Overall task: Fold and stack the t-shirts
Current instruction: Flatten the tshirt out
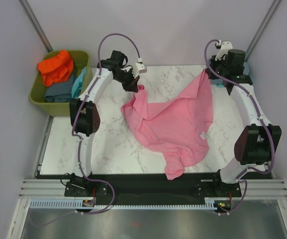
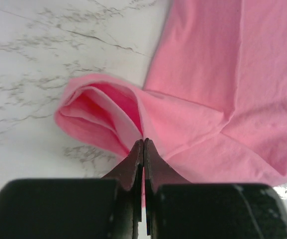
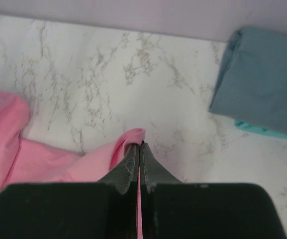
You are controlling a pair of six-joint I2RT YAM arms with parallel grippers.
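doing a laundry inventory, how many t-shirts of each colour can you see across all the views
pink t-shirt: 1
orange t-shirt: 1, in the tub
slate-blue t-shirt: 1, in the tub
grey-blue t-shirt: 1, folded on the table
turquoise t-shirts: 2, one in the tub, one edge only, under the grey-blue
total: 6

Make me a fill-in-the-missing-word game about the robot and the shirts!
1. The left gripper and the right gripper both pinch the ____ t-shirt.
2. Its small label is ____.
3. The top t-shirt in the green tub is ____.
Missing words: pink, white, orange.
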